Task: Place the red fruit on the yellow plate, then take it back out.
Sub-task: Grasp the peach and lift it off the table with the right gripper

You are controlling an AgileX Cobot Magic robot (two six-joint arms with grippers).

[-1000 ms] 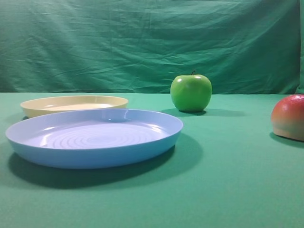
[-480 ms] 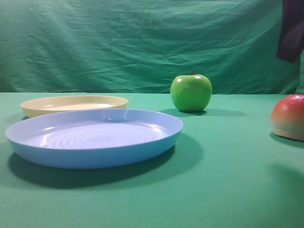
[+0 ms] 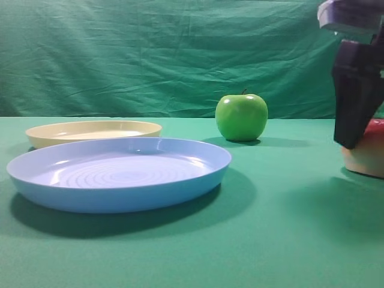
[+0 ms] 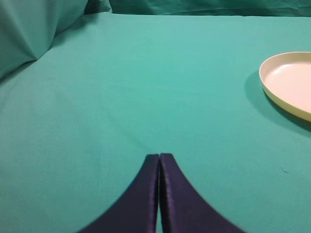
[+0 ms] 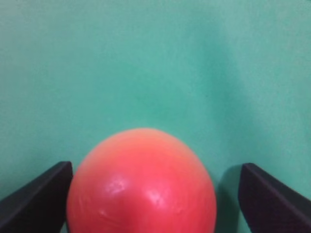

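Straddling the red fruit point(image 5: 141, 183) with jaws spread and clear of its sides: right gripper point(image 5: 153, 191). Fruit sitting on green cloth point(image 3: 288, 240), well apart from yellow plate point(image 3: 93, 132). Left gripper point(image 4: 159, 160) holding jaws pressed together.

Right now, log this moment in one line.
right gripper: open, straddling red fruit | left gripper: shut, idle | yellow plate: empty

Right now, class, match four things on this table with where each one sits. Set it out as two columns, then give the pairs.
1. red fruit
2. green apple
3. yellow plate
4. blue plate

A. nearest the camera, on the left
B. between the open right gripper's fingers
C. just behind the blue plate
D. alone near the backdrop

Pairs: 1-B, 2-D, 3-C, 4-A
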